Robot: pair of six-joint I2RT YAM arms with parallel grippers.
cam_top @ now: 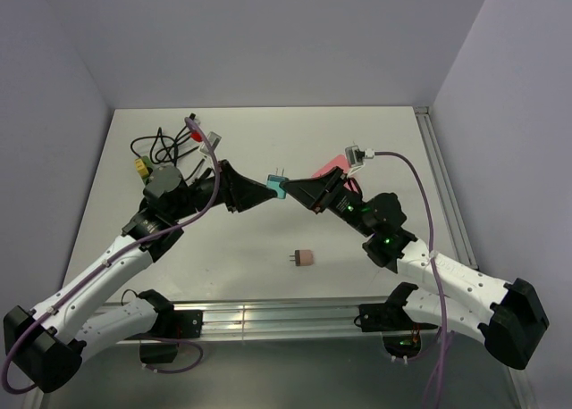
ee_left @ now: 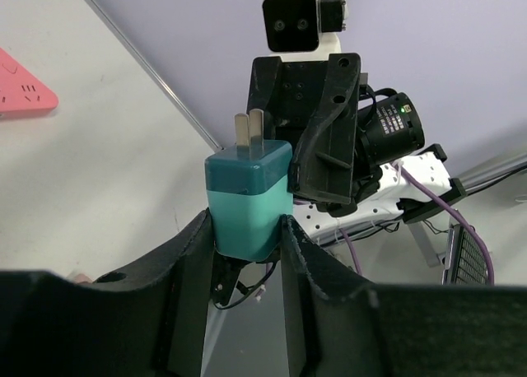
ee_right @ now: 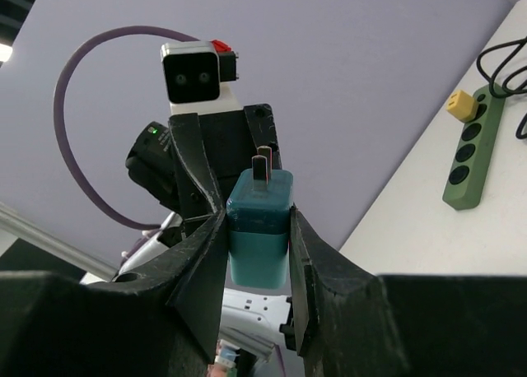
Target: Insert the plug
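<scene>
- The teal plug (cam_top: 276,190) is held in the air above the middle of the table (cam_top: 232,248), at the point where the two arms meet.
- The left gripper (ee_left: 245,229) is closed on the plug. In the left wrist view its two fingers press the left and right faces of the plug's lower half.
- The right gripper (ee_right: 258,233) is closed on the same plug. In the right wrist view its fingers flank the lower half of the body and touch both sides.
- In the top view the left gripper reaches the plug from the left and the right gripper from the right, with their tips nearly meeting around it.
- The plug body is a rounded block, dark teal across the upper band and lighter teal below.
- Two flat metal prongs (ee_left: 249,132) stand side by side on the upper face, pointing up and away from both sets of fingers.
- A pink power strip (cam_top: 332,164) lies on the table behind the right arm, partly hidden by it.
- A green power strip (ee_right: 482,146) lies at the far left of the table, with a yellow plug (ee_right: 460,105) at one end.
- A tan plug (cam_top: 304,257) lies on the table nearer the arm bases, well apart from both grippers.
</scene>
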